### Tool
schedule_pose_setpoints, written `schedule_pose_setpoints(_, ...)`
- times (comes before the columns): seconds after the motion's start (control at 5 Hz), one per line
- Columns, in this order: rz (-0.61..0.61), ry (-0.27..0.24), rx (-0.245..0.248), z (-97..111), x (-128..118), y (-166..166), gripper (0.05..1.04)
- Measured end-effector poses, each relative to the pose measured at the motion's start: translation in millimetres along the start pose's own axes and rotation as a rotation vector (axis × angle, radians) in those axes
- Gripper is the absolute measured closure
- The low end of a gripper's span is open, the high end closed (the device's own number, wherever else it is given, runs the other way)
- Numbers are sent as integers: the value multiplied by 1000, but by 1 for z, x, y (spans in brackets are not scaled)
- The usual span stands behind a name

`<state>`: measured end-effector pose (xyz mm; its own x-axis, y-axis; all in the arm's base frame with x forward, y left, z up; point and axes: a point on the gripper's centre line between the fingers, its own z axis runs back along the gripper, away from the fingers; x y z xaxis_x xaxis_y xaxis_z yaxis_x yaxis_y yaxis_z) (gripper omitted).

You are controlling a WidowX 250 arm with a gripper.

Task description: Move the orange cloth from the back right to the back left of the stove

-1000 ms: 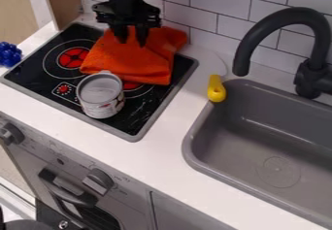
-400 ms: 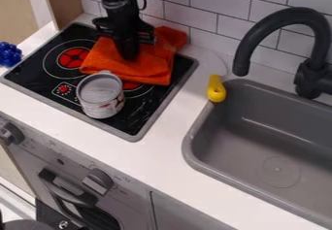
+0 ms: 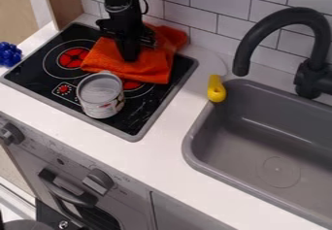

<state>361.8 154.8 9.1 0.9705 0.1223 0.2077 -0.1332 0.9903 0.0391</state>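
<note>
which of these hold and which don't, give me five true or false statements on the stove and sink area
1. The can stands on the stove. True.
2. The orange cloth is draped over the faucet. False: the cloth lies on the stove.
3. The gripper is at the orange cloth. True.
4. The yellow object is inside the can. False: the yellow object is at the sink's edge.
5. The blue object is beside the stove. True.
</note>
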Motion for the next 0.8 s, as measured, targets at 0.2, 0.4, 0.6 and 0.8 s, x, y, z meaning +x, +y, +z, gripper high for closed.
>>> schedule_pose_setpoints(0.2,-62,-8,9,-2,7,9,1031)
schedule_pose_setpoints(0.4,-50,-10,17,-3,12,20,1031)
schedule_pose_setpoints(0.6,-81,7,18,-1,9,37,1031)
schedule_pose_setpoints(0.8,-47,11,29,-1,4,55,1031)
